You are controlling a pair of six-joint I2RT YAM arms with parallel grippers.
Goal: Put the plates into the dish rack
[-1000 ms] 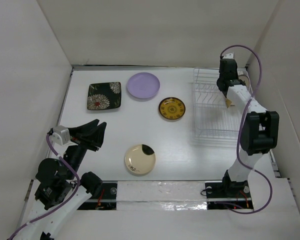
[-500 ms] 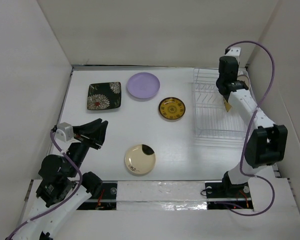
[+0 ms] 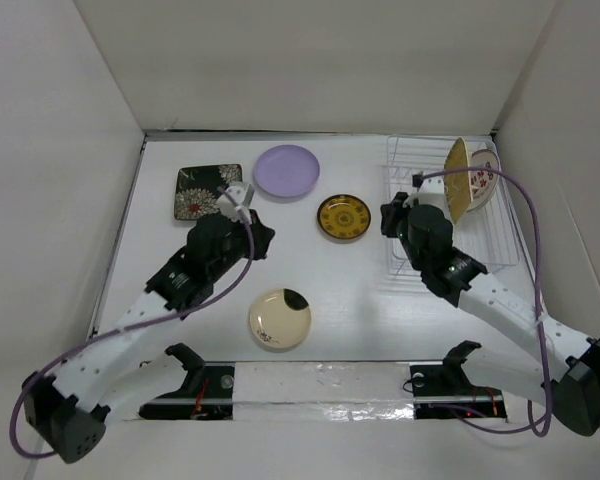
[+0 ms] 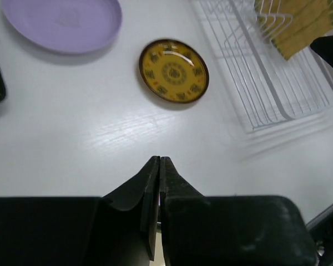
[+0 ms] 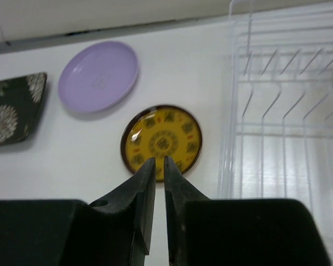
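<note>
Plates sit in two groups. Two stand on edge in the far right corner of the dish rack (image 3: 420, 252): the yellow woven square plate (image 3: 457, 163) and, just to its right, the white plate with red marks (image 3: 480, 188). The near rows of the rack's slots hold nothing.

Four more lie flat on the table (image 3: 360, 300). The brown-gold plate (image 3: 343, 217) is just left of the rack. The round lilac plate (image 3: 287, 171) lies beyond it toward the back wall. The black floral square plate (image 3: 202, 188) is left of the lilac one, with its near right corner hidden by the left arm. The cream plate with a black patch (image 3: 280, 319) lies alone near the front edge, well apart from the others.

The left gripper (image 4: 159, 160) hangs above bare table between the floral plate and the brown-gold plate. Its fingers are almost closed and hold nothing. Its wrist view looks across the brown-gold plate to the rack.

The right gripper (image 5: 160, 159) hovers at the rack's left edge, pointing at the brown-gold plate. Its jaws are drawn to a thin slit with nothing between them. In its wrist view the fingertips overlap the near rim of that plate, but they are well above it.
</note>
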